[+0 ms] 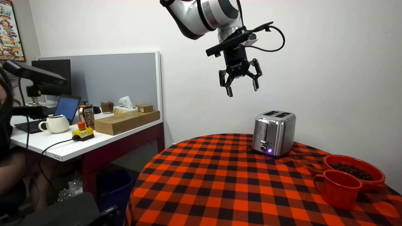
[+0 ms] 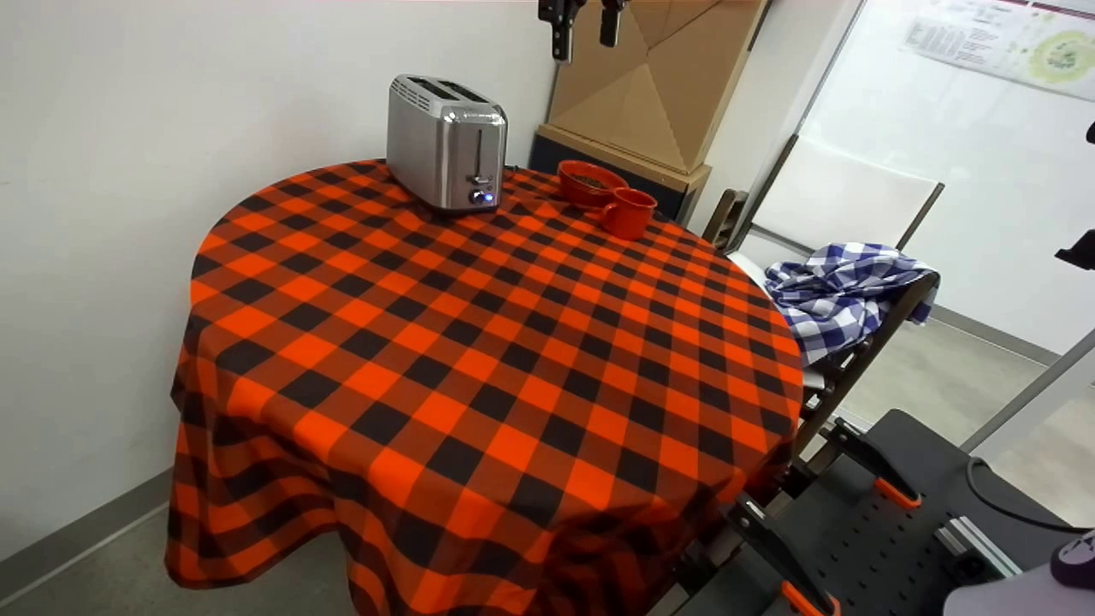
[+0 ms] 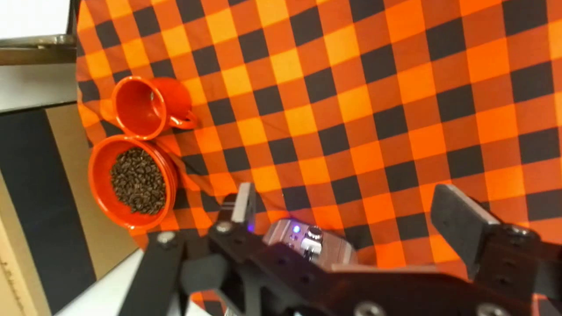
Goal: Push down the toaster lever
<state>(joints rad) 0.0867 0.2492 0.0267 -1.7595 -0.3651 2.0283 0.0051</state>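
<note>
The silver toaster [image 1: 274,133] stands upright on the checked cloth near the wall; it shows in both exterior views [image 2: 417,141]. Its lever [image 2: 481,180] sits at the low end of its slot, just above the dial, and a blue-purple light glows beside the dial. In the wrist view the toaster front [image 3: 333,246] is partly hidden behind the gripper; the lever [image 3: 311,245] shows there. My gripper [image 1: 243,88] is open and empty, fingers wide apart, in the air above the toaster and apart from it. Only its fingertips [image 2: 586,38] show at the top of an exterior view.
A red mug [image 1: 340,190] and a red bowl [image 1: 378,174] of dark beans stand beside the toaster near the table edge. The wall is close behind the toaster. The round table [image 2: 479,359] has a red-and-black cloth. A desk [image 1: 103,138] stands apart.
</note>
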